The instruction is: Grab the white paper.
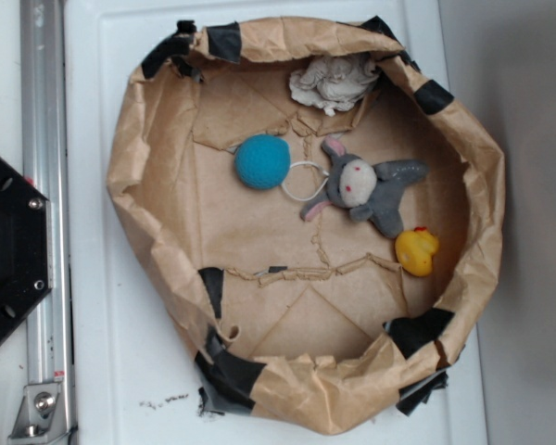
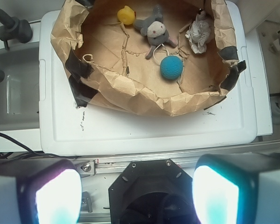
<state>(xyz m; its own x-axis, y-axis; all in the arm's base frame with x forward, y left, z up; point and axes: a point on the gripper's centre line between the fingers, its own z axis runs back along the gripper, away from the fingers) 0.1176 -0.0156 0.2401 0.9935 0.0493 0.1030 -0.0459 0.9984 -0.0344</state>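
Observation:
The white paper is a crumpled off-white wad lying against the far wall of the brown paper bag; the wrist view shows the white paper at the bag's upper right. My gripper hovers high above the black robot base, well short of the bag, with its two fingers far apart and nothing between them. It is out of the exterior view.
Inside the bag lie a blue ball, a grey plush bunny with a white loop of string, and a yellow duck. The bag rests on a white lid. A metal rail and the black base stand at the left.

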